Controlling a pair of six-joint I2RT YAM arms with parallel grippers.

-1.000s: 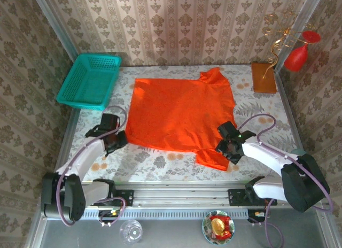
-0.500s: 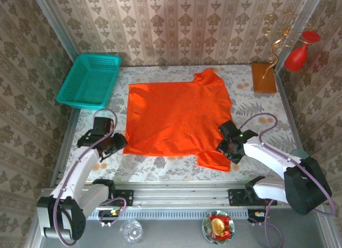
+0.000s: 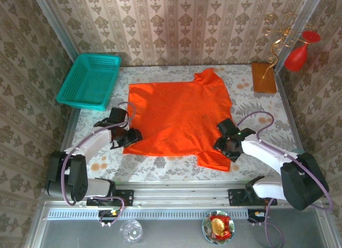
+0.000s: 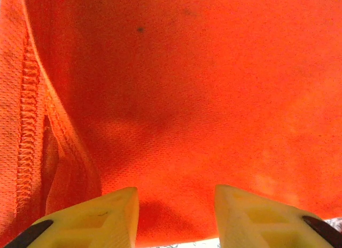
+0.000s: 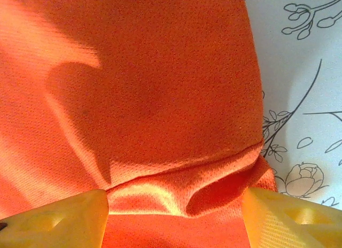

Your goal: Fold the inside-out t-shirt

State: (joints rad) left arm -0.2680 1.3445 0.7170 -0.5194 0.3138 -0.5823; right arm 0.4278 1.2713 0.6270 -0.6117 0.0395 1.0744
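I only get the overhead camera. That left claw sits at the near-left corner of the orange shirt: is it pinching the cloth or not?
Observer: No. On its wrist camera the left gripper is open: its yellow fingers stand apart over the t-shirt, not closed on it.
Operator: Is the shirt really inside out?
Observer: It looks so. That same camera shows a raised seam with exposed stitching along the left.
Operator: And the right claw?
Observer: The right gripper is open too, with a bunched fold of the cloth lying between its fingers.
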